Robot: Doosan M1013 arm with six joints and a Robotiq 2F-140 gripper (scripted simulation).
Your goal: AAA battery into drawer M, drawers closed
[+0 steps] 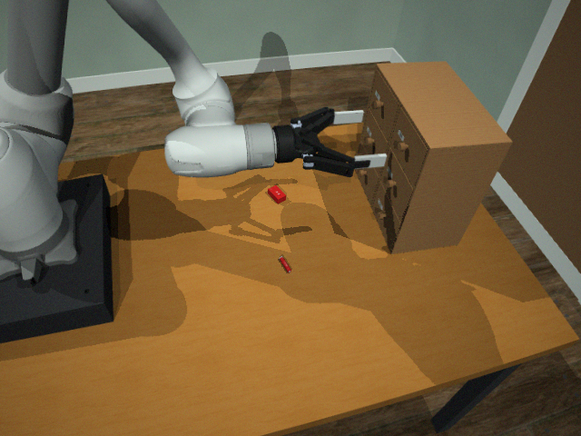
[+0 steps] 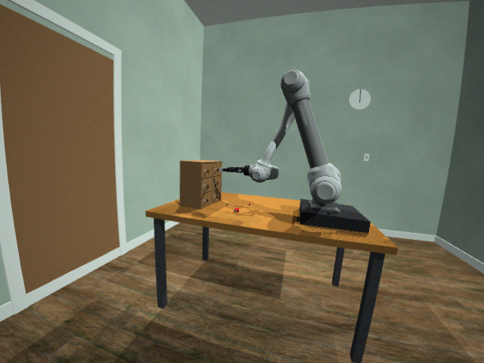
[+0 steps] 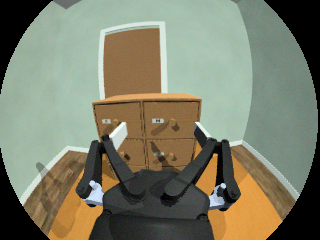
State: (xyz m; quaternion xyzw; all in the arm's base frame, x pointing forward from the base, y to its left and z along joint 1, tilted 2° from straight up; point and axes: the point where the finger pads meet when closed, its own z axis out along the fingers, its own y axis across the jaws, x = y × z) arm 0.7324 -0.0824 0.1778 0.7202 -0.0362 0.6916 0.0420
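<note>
The AAA battery, a small red cylinder, lies on the table. The small chest stands upright, with all visible drawers pushed in. The upper right drawer in the wrist view bears a blurred label that looks like M; its round knob shows right of centre between the fingers. My gripper is open and empty, level, with its fingertips close before the chest's upper front. Whether they touch it I cannot tell.
A red block lies on the table behind the battery in the top view. The dark robot base is at the table's other end. The lower drawers' knobs stick out below the gripper.
</note>
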